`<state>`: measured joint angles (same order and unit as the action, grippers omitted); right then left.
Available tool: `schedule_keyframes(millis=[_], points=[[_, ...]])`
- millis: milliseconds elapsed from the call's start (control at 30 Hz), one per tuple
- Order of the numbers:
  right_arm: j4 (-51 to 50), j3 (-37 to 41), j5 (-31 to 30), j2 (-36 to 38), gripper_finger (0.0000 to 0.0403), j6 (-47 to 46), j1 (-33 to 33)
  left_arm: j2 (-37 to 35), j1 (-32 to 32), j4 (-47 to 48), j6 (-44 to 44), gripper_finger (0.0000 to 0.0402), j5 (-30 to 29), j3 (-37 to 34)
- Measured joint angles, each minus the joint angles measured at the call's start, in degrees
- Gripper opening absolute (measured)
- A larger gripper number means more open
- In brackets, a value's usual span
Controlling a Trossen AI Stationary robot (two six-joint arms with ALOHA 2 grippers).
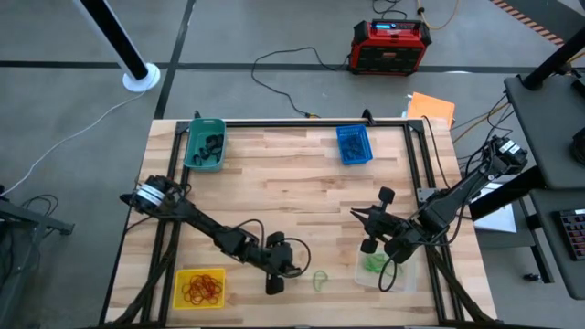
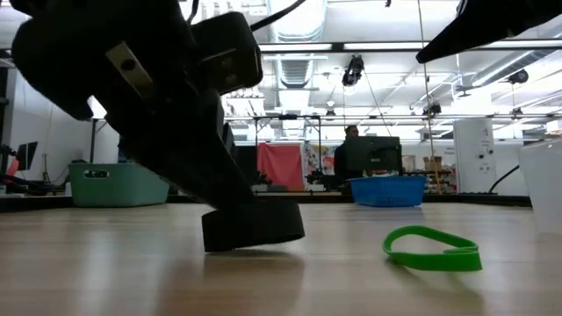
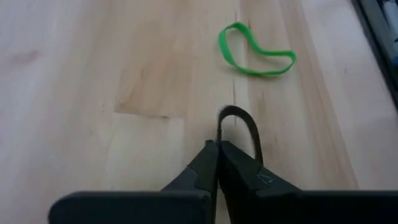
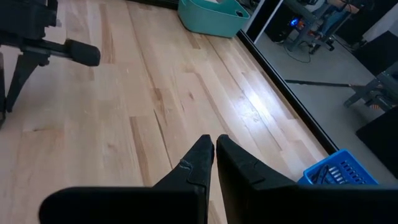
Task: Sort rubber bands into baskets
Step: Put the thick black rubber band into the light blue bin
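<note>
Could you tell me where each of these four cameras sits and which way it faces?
High: overhead, facing down at a slant; both arms, table, four baskets.
Low: at tabletop height, facing level across; left gripper beside the green band.
Left wrist: on the left arm, facing down at the table; own fingers shut on a black band.
Right wrist: facing across; own gripper shut.
Shared: low and left wrist show the green band.

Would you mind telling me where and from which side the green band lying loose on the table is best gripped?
Probably from straight above, pinching one thin strand. The green band lies flat on the bare wood as a kinked, open loop, so there is table showing inside and outside it for the fingers. The left claw, shut on a black band, is nearest.
</note>
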<state>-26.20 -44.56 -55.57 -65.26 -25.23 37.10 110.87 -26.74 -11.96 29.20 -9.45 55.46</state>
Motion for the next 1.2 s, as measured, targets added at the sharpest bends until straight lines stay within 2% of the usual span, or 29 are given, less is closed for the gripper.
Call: schedule_keyframes(millis=[167, 333, 500, 667, 800, 900, 1033, 1200], points=[[0.0, 0.0, 0.0, 0.0, 0.0018, 0.0, 0.0, -1.9, 0.5, 1.2, -1.8, 0.0, -0.2, 0.0], [-0.1, 0.0, 0.0, 0.0, 0.0018, 0.0, 0.0, -5.5, 2.6, 10.2, -2.3, 0.0, -2.0, 0.0], [0.0, 0.0, 0.0, 0.0, 0.0018, 0.0, 0.0, -11.8, 5.1, 27.0, -1.5, 0.0, -13.2, 0.0], [0.1, 0.0, 0.0, 0.0, 0.0018, 0.0, 0.0, -21.9, 11.3, 46.9, 2.8, 0.0, -24.6, 0.0], [0.2, 0.0, -0.1, 0.0, 0.0018, 0.0, 0.0, -30.0, 20.4, 62.6, 6.6, 0.0, -33.6, 0.0], [0.1, 0.0, -0.1, 0.0, 0.0018, 0.0, -0.2, -35.0, 29.7, 68.3, 6.9, 0.0, -37.5, 0.0], [0.2, 0.0, -0.1, 0.0, 0.0018, 0.2, -0.8, -38.5, 44.6, 69.8, 2.5, 0.0, -36.8, -0.2], [0.2, 0.0, -0.1, -0.1, 0.0018, 0.4, -1.8, -37.9, 60.8, 69.6, -1.6, 0.0, -35.1, -0.9]])
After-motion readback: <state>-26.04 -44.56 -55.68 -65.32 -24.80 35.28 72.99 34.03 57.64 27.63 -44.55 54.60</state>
